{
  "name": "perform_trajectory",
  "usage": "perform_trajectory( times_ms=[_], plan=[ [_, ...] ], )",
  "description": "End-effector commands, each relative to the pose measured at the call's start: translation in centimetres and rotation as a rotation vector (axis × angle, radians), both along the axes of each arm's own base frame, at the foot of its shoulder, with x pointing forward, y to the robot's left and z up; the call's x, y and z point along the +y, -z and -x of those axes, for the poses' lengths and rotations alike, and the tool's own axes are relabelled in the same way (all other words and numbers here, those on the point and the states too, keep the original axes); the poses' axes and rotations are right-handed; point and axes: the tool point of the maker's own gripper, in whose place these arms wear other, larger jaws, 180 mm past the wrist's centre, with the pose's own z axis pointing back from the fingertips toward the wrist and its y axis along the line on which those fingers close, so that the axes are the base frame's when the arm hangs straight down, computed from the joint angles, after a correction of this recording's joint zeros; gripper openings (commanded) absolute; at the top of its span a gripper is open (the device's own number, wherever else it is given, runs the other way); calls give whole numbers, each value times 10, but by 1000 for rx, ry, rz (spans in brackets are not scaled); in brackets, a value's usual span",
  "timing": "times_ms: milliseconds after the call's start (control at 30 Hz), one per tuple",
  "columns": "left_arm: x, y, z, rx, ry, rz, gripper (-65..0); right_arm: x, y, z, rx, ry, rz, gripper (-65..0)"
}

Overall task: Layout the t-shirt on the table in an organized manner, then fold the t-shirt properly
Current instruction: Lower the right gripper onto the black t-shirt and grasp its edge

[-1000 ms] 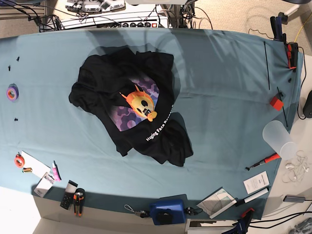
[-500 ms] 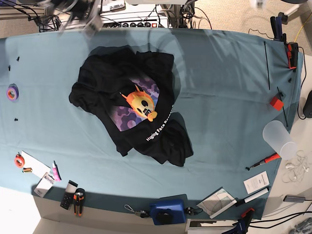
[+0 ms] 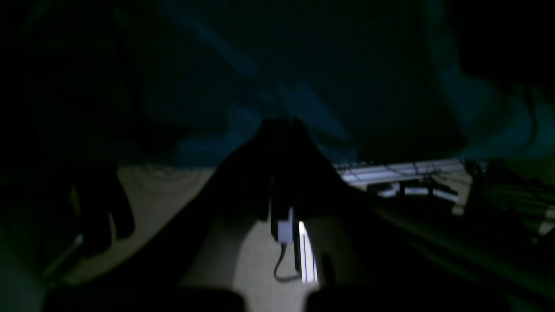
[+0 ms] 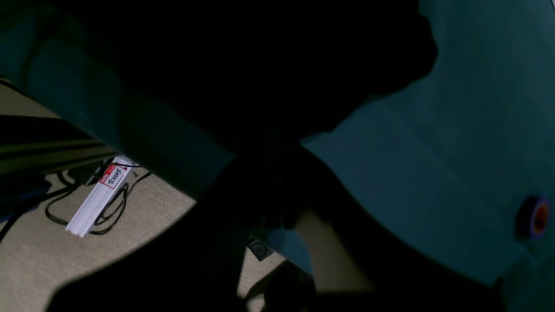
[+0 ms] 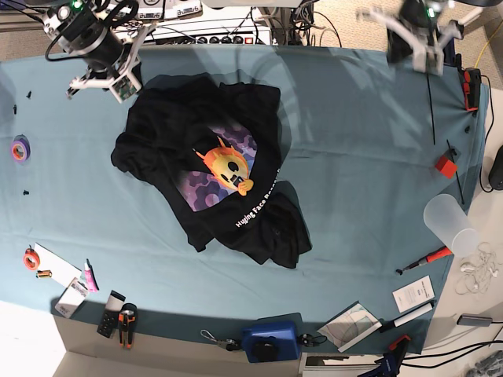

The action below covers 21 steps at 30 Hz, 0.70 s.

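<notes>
Across the left half of the wide teal-cloth table [image 5: 369, 165], we see the large black cotton t-shirt [image 5: 169, 133] lying rumpled and skewed, its orange-yellow face print on purple turned upward, white lettering partly lost in a fold. Both arms hover at the far edge. We make out the right gripper [image 5: 96, 81] fairly sharply and the left gripper [image 5: 428, 55] only as a blur; both wrist views are dark, jaws pressed together, holding nothing.
</notes>
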Motion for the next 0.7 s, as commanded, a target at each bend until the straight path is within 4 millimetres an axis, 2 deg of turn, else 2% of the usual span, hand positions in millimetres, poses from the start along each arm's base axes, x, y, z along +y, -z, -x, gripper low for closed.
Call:
perform_trajectory(
  times_ms=[0,33,67,100,167,233,367,533,667],
  plan=[
    [-5,-8,-3,-33,36,4,-650,2,-7,-3,-26,-15,-4,-590],
    [-11,-10,-4,-46,74,9,-650,2,-7,-3,-28,-15,0,-512],
    [-16,-11,-5,-56,114,13,-623,2,-7,-3,-28,-15,2,-441],
    [-21,-13,-6,-66,149,17,-552,2,-7,-4,-31,-16,3,-392],
    [-26,-17,-8,-95,178,24,-413,1,-10,-7,-52,-21,12,-374],
    [-27,-23,-13,-137,174,31,-334,-1,-12,-10,-77,-28,31,-374],
    [-27,-32,-20,-200,166,43,-324,-4,-14,-15,-96,-28,55,-375],
    [-29,-32,-19,-198,177,45,-324,-13,-22,-34,-119,4,94,-375],
    [-29,-32,-19,-198,177,45,-324,-30,-5,-47,-90,26,116,-375]
  ],
)
